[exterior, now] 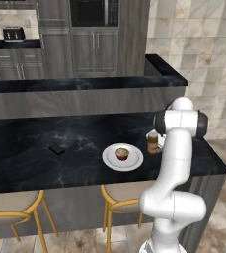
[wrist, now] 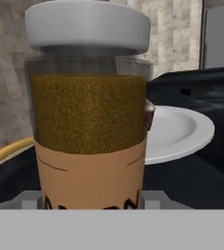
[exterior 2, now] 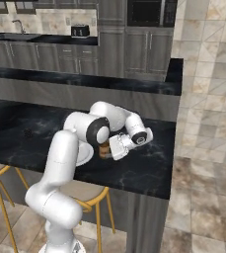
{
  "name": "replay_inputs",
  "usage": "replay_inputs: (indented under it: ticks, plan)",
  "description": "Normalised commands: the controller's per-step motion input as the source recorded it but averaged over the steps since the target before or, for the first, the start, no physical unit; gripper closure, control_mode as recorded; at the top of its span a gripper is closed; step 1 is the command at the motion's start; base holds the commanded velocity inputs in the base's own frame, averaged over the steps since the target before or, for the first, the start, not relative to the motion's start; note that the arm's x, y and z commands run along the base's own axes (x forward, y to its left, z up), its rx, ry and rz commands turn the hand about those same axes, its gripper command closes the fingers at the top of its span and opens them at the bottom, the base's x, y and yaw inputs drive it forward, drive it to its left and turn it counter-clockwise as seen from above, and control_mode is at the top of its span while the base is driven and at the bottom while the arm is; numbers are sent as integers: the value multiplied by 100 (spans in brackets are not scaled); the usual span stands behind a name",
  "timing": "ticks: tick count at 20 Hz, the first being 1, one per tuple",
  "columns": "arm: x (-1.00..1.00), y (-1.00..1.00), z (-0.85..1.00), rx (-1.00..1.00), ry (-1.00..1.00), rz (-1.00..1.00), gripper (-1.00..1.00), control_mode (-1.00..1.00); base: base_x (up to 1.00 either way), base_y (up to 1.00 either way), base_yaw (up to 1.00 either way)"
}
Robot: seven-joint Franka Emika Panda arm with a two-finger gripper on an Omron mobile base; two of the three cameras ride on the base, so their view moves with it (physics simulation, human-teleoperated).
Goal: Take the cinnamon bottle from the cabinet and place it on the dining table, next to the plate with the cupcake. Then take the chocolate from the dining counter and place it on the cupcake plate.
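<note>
Gripper [exterior 2: 110, 147] has its jaws part-closed around the cinnamon bottle [wrist: 88, 122], which stands upright on the dining table [exterior: 30, 163] just beside the plate [exterior: 110, 160], on the side toward the table's right end; I judge the hold is kept only to steady it for release. Cupcake [exterior: 122, 154] sits mid-plate, leaving bare rim for the chocolate [exterior: 56, 148], which lies well apart on the plate's far side, open black top between. Beyond the plate a raised counter ledge [exterior: 85, 84] walls the back, so withdrawal looks freest upward.
</note>
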Motion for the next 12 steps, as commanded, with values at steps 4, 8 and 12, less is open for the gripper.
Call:
replay_inputs:
  ticks: [4, 8, 12]
  plan:
    - [-1, 1, -32, -17, -13, 0, 100, -100, 0, 0, 0]
    - [0, 0, -37, -12, -13, 0, 100, -100, 0, 0, 0]
    - [0, 0, -41, -5, -12, 0, -100, -100, 0, 0, 0]
